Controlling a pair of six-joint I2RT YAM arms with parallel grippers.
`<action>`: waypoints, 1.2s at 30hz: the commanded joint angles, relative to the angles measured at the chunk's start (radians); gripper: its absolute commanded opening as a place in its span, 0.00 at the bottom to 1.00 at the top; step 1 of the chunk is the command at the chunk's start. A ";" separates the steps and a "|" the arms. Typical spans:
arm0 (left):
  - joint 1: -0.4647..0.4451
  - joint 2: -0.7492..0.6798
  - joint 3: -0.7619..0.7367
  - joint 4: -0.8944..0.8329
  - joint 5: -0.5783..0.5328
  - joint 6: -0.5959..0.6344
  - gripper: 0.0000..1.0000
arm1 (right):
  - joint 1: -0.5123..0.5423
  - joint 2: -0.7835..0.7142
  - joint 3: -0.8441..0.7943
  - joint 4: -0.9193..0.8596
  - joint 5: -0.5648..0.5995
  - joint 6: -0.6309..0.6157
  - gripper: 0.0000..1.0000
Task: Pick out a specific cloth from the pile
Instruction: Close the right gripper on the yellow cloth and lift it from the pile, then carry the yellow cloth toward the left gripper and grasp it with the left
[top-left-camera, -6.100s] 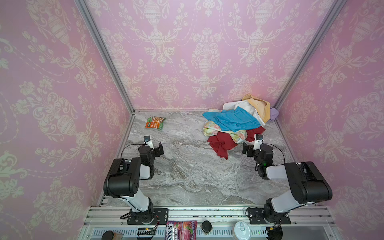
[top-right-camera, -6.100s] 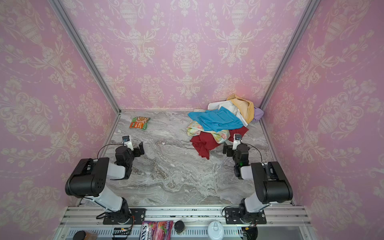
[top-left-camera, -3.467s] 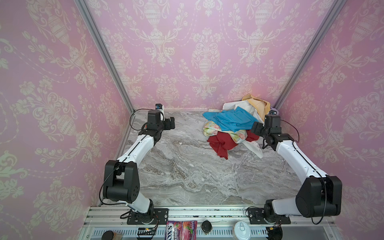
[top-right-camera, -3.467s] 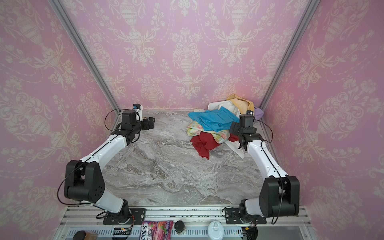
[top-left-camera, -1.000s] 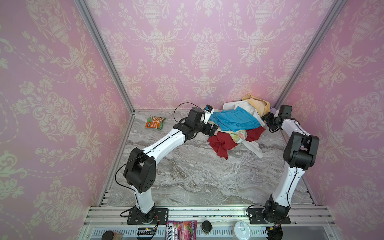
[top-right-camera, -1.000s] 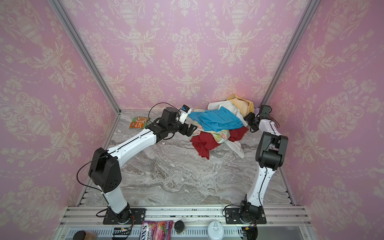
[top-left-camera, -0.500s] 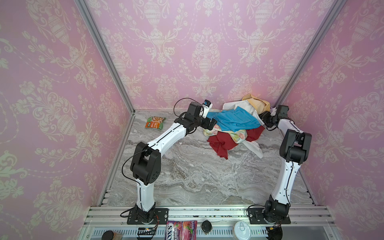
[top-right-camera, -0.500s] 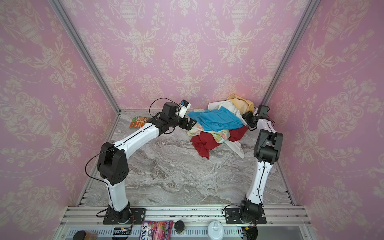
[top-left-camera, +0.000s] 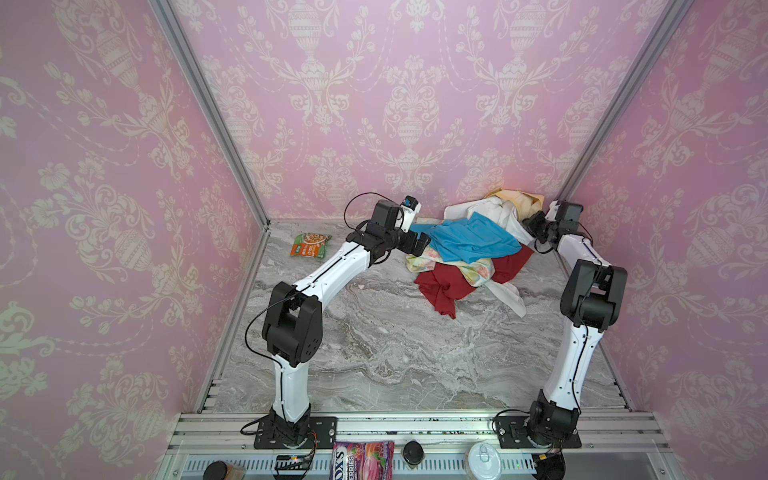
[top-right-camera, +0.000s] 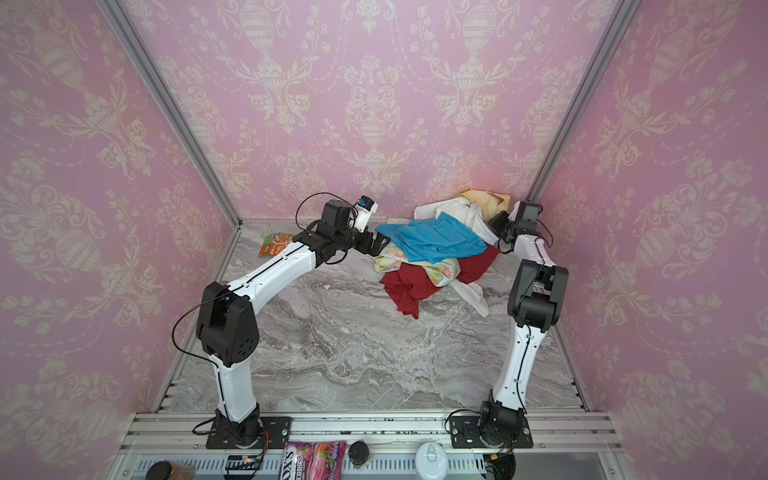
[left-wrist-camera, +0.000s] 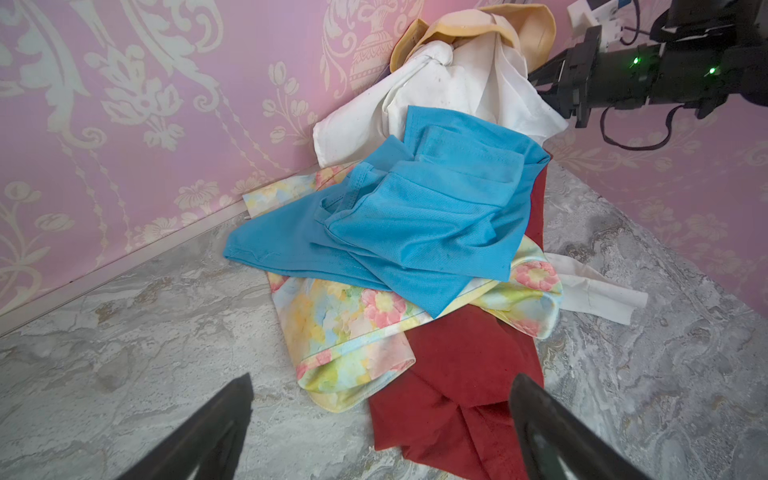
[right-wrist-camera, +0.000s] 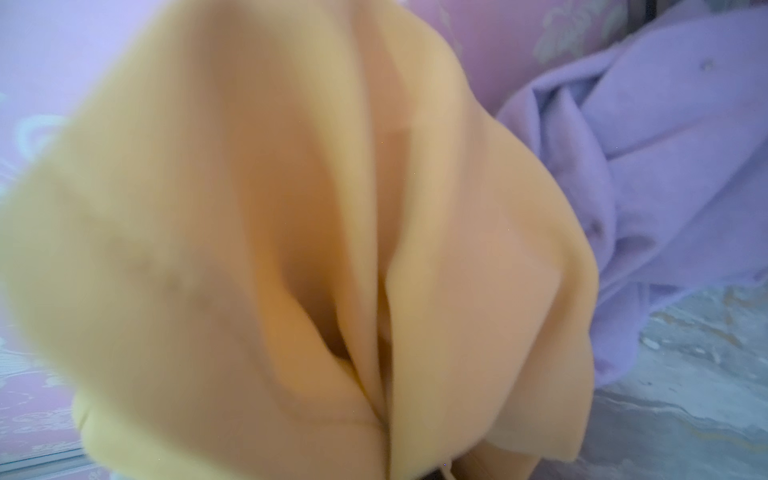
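**Right claw clamps the mustard cloth at the back of the pile**

The mustard cloth (top-left-camera: 517, 198) sits at the very top and back of the pile (top-right-camera: 432, 249), bunched into the far right corner against the pink wall (top-left-camera: 415, 104). Only a crumpled fold shows in both top views. The rest is tucked behind the white cloth (top-left-camera: 496, 210).

In the right wrist view the mustard cloth (right-wrist-camera: 291, 249) fills nearly the whole frame. It is blurred, and its folds run together at the bottom edge, right where the jaws sit. The right claw (left-wrist-camera: 538, 83) is closed and pinching that fabric, though its tips are buried in the folds and hard to make out. Just beside it a lavender cloth (right-wrist-camera: 665, 166) lies on the table, seen only from that wrist camera.

Moving out, a blue cloth (top-left-camera: 469, 241) drapes over the middle and a floral cloth (left-wrist-camera: 353, 324) peeks out beneath it. A dark red cloth (top-left-camera: 446, 289) spreads at the front on the marble table (top-left-camera: 374, 340). How far each runs under the others can't be told.

The left claw (left-wrist-camera: 380, 378) hovers at the pile's left edge with its jaws spread wide, holding nothing. Whether it brushes the fabric is unclear from above.

Well off to the left, a snack packet (top-left-camera: 309, 245) lies alone near the back wall. At the front, a candy bag (top-left-camera: 363, 459) is cut off by the frame's edge.
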 joint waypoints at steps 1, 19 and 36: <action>0.006 0.018 0.027 -0.015 0.028 -0.014 0.98 | 0.006 -0.116 -0.016 0.133 0.041 0.026 0.00; 0.013 0.022 0.024 -0.004 0.046 -0.015 0.98 | 0.080 -0.312 -0.222 0.335 0.127 0.079 0.00; 0.021 0.026 0.039 -0.013 0.077 0.008 0.98 | 0.208 -0.577 -0.480 0.421 0.372 -0.036 0.00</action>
